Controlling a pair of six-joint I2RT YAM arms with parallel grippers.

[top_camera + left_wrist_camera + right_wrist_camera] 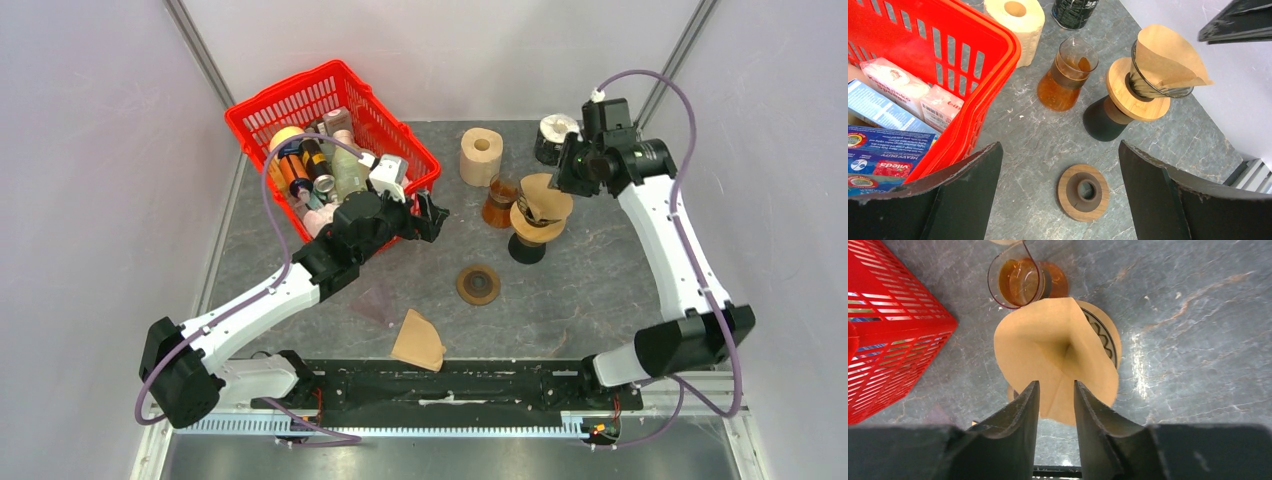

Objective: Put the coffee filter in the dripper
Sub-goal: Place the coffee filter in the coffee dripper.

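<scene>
A brown paper coffee filter (pixel 546 193) sits opened as a cone in the glass dripper (pixel 536 222), which has a wooden collar and a dark base. In the right wrist view the filter (pixel 1058 352) covers most of the dripper rim (pixel 1104 334). My right gripper (pixel 572 166) hovers just above the filter's back right edge. Its fingers (pixel 1056 386) stand a little apart with nothing between them. My left gripper (pixel 432 215) is wide open beside the red basket, above the table (pixel 1060 150), and holds nothing. From the left wrist the filter (pixel 1168 57) leans out of the dripper (pixel 1135 100).
A second folded filter (pixel 418 342) lies near the table's front edge. A wooden ring lid (pixel 479 284) lies mid-table. An amber glass carafe (pixel 499 201), a paper roll (pixel 481 155) and a dark tin (pixel 553 138) stand behind the dripper. The red basket (pixel 258 105), full of goods, stands at back left.
</scene>
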